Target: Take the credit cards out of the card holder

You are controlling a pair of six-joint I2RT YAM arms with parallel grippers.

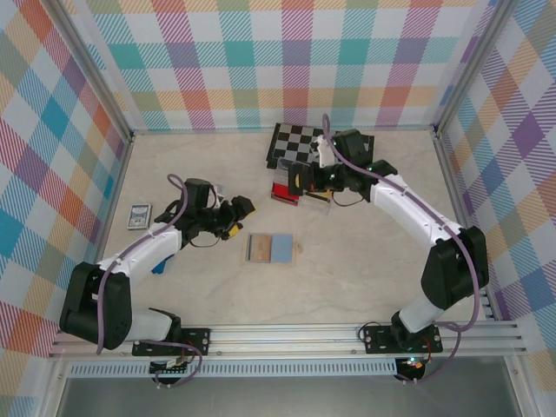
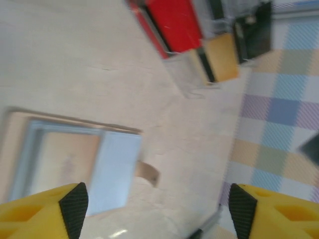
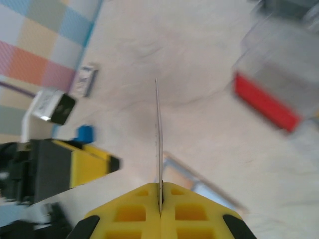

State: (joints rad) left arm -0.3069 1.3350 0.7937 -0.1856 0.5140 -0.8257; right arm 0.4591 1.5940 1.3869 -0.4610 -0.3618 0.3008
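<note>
Right gripper [image 3: 160,191] is clamped shut on one card [image 3: 158,134], which shows edge-on as a thin upright line rising from the fingertips; its colour can't be read from this angle. From above, the right gripper [image 1: 300,178] sits at the clear tray [image 1: 317,198], which lies toward the far edge of the table [image 1: 365,278], just in front of the chessboard [image 1: 304,143]. The tray holds a red card [image 2: 174,25] and a tan card [image 2: 222,57] with a dark stripe. The card holder [image 1: 270,248] lies open and flat near the middle of the table, well apart from the tray, with its tab [image 2: 147,172] sticking out from the blue panel. The other panel looks tan inside a pale frame. That may be another card seated there, but you can't tell from here. Left gripper [image 1: 241,217] hovers just beside the holder, jaws wide apart, pads [image 2: 75,201] bare and gripping nothing. The step in hand reads as dropping the held card into the tray. Centre the card over the tray's open interior, not over its wall, and tilt the wrist so it goes in flat. Lower until the card's bottom edge is inside the walls before you open, since thin plastic released high will likely skid or bounce out. Don't nudge the tray; it looks light.
</note>
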